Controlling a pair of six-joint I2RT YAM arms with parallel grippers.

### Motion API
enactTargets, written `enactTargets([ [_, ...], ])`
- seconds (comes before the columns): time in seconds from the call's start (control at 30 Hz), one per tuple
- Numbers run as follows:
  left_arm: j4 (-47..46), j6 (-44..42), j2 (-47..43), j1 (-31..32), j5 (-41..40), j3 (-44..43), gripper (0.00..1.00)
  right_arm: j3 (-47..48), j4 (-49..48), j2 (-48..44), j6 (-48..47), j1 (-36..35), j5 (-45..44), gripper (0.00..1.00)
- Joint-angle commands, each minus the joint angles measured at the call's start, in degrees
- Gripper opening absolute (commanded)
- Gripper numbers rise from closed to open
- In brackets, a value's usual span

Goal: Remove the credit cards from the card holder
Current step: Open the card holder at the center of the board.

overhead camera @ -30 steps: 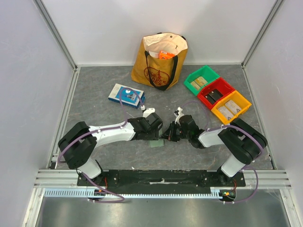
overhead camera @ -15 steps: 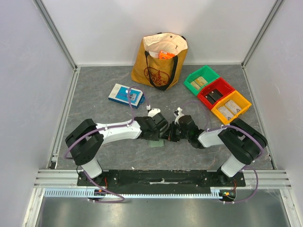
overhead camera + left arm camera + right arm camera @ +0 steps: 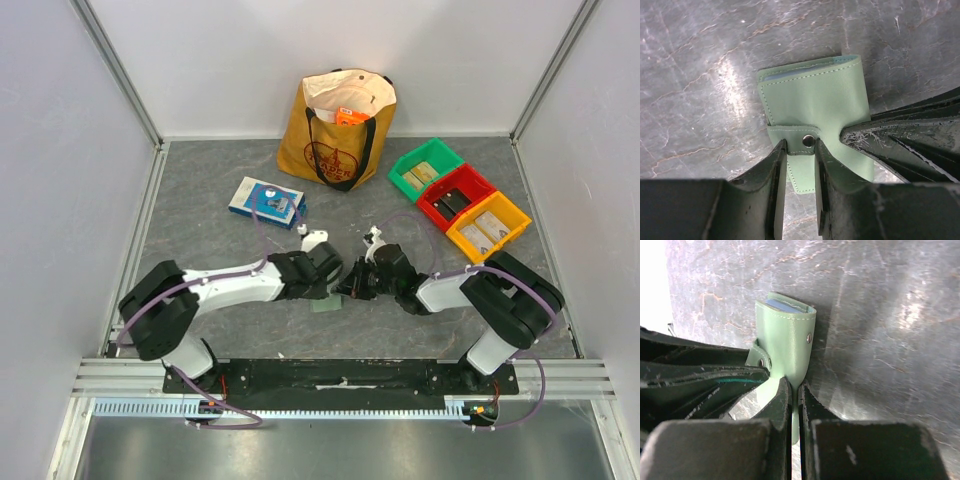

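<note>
The pale green card holder [image 3: 327, 303] lies folded on the grey table between the two grippers. In the left wrist view the card holder [image 3: 815, 95] has a snap strap [image 3: 808, 141] across it, and my left gripper [image 3: 800, 145] has that strap pinched between its narrowed fingers. My right gripper [image 3: 795, 382] is shut on the right edge of the card holder [image 3: 785, 340]. A bluish inner pocket [image 3: 785, 304] shows at the far open edge. The credit cards are hidden inside. From above, the left gripper [image 3: 333, 289] and right gripper [image 3: 351, 290] nearly touch.
A yellow tote bag [image 3: 338, 125] stands at the back. A blue-and-white flat box [image 3: 267, 201] lies left of the middle. Green [image 3: 425, 168], red [image 3: 457, 197] and yellow [image 3: 488, 227] bins sit in a row at the right. The enclosure walls stand on three sides.
My left gripper's jaws have narrowed around the strap, and the left arm has shifted slightly over the card holder. The right arm has moved slightly to the left.
</note>
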State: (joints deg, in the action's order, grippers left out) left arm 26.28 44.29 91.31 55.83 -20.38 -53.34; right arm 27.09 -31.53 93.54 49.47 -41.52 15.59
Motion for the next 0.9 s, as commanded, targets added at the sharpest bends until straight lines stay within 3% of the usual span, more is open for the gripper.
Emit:
enactTargets([
  [0.0,-1.65,2.55,-9.11,-7.57,-3.54,7.97,0.28,-1.95,10.35,1.82,-3.59,0.12,-3.64,0.0],
  [0.23,-11.25,5.98,-20.19,-16.63,6.05,19.84,0.35,-2.04,9.91,2.09,-3.33,0.12,-3.47,0.0],
  [0.4,-11.52,0.63,-22.67,-15.5,8.61,18.2,0.6,-1.96,9.73,2.26,-3.42,0.12,-3.2,0.0],
  [0.53,-7.05,-2.89,-18.02,-7.86,3.26,10.65,0.6,-1.78,9.38,3.23,-3.24,0.12,-2.76,0.0],
  [0.67,-1.95,-5.27,-10.03,-1.27,-2.37,1.86,0.54,-1.87,9.64,2.88,-3.24,0.12,-2.94,0.0],
  [0.87,2.36,-7.73,-0.27,3.22,-4.32,-5.97,0.43,-1.95,9.64,2.88,-3.15,0.12,-3.11,0.0],
])
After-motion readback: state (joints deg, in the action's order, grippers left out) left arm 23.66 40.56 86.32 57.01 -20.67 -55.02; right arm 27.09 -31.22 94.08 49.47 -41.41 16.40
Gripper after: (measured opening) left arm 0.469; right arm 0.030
